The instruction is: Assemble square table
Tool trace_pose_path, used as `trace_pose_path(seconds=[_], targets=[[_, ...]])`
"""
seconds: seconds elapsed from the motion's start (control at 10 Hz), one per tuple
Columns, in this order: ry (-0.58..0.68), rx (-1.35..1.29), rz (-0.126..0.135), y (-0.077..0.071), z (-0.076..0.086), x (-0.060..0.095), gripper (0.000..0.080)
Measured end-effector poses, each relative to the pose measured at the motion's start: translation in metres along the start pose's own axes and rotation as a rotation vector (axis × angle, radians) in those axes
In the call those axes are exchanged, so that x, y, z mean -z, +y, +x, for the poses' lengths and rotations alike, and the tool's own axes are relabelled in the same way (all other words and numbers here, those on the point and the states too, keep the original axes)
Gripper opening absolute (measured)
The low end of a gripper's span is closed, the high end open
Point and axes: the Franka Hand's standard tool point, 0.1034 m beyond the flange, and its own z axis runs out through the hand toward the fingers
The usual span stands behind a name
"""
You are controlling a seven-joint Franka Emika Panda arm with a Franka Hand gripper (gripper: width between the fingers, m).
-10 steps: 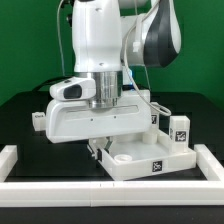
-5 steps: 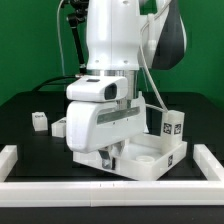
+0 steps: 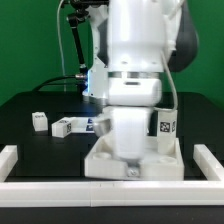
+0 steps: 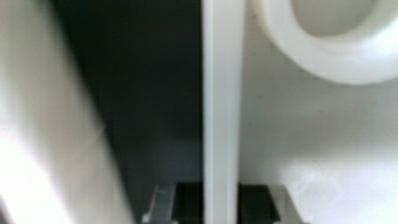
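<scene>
The arm (image 3: 135,60) fills the middle of the exterior view and reaches straight down to the top (image 3: 105,162), which lies flat on the black bench (image 3: 30,145), near the front and a little toward the exterior view's right. The tool (image 3: 132,168) is down at the top's front wall.

In the wrist view the top's rim (image 4: 219,90) runs as a thin white strip straight into the tool (image 4: 219,200), with a dark finger (image 4: 169,203) close against each side of it. The picture is blurred, but the tool looks clenched on that rim. On one side of the rim is the white inner floor of the top (image 4: 329,150), with part of a raised round ring (image 4: 294,50). On the other side the dark bench (image 4: 125,110) shows, and past it a white surface too blurred to name.

To the exterior view's left, well apart from the top, one leg (image 3: 40,122) and another leg (image 3: 65,127) lie on the bench near each other. A tagged leg (image 3: 165,127) stands upright at the top's far right corner; I cannot tell whether it touches the top.

A low white rail (image 3: 8,160) borders the bench at the front and both sides
</scene>
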Motion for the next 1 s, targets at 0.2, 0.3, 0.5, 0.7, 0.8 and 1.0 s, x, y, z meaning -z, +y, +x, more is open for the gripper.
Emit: trace_pose_path(seconds=[0.2,0.3,0.5,0.7,0.8,1.0], targets=[[0.003,-0.015,0.000,0.001,-0.003,0.001,0.0064],[0.003,-0.015,0.000,0.001,-0.003,0.001,0.0064],[0.003,-0.016,0.000,0.001,-0.003,0.002,0.0064],[0.018,-0.012,-0.011,0.006,0.013,0.006,0.0064],[0.027,-0.005,-0.017,0.010,0.022,0.008,0.0064],[0.040,-0.002,-0.025,0.025,0.034,0.014,0.0059]])
